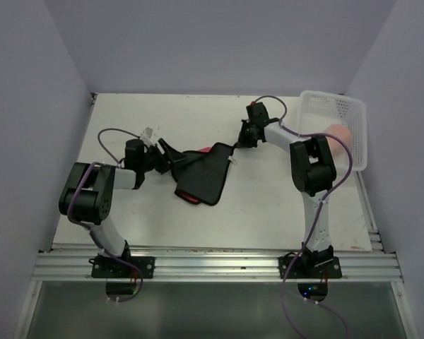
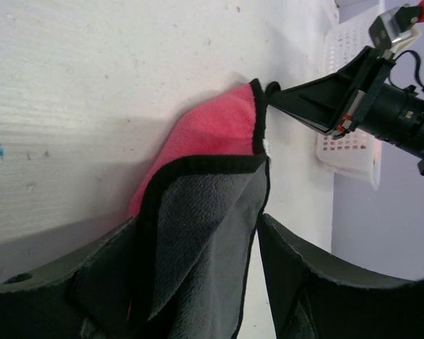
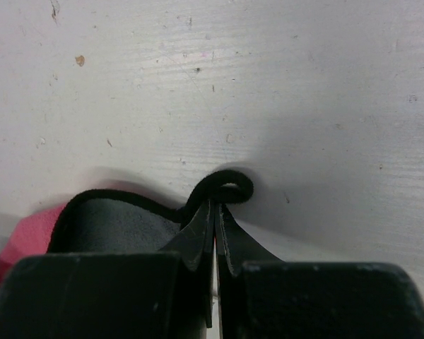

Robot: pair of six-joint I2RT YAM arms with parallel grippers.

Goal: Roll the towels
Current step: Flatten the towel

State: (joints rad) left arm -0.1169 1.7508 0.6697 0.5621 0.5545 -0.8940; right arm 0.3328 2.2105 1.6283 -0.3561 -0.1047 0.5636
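Observation:
The dark cloth (image 1: pixel 203 175) with a red face and black trim lies partly folded in the middle of the table. My right gripper (image 1: pixel 243 138) is shut on its far right corner; in the right wrist view the jaws (image 3: pixel 215 205) pinch a loop of the black trim (image 3: pixel 230 187). My left gripper (image 1: pixel 165 158) is at the cloth's left end. It stands open (image 2: pixel 198 226), with the grey underside of the cloth (image 2: pixel 198 233) lying loosely between its fingers. The salmon-pink towel (image 1: pixel 338 132) sits bunched inside the white basket (image 1: pixel 332 96).
The white perforated basket stands at the table's far right edge, close behind my right arm; it also shows in the left wrist view as the basket (image 2: pixel 343 49). Purple walls close in the table on the left, back and right.

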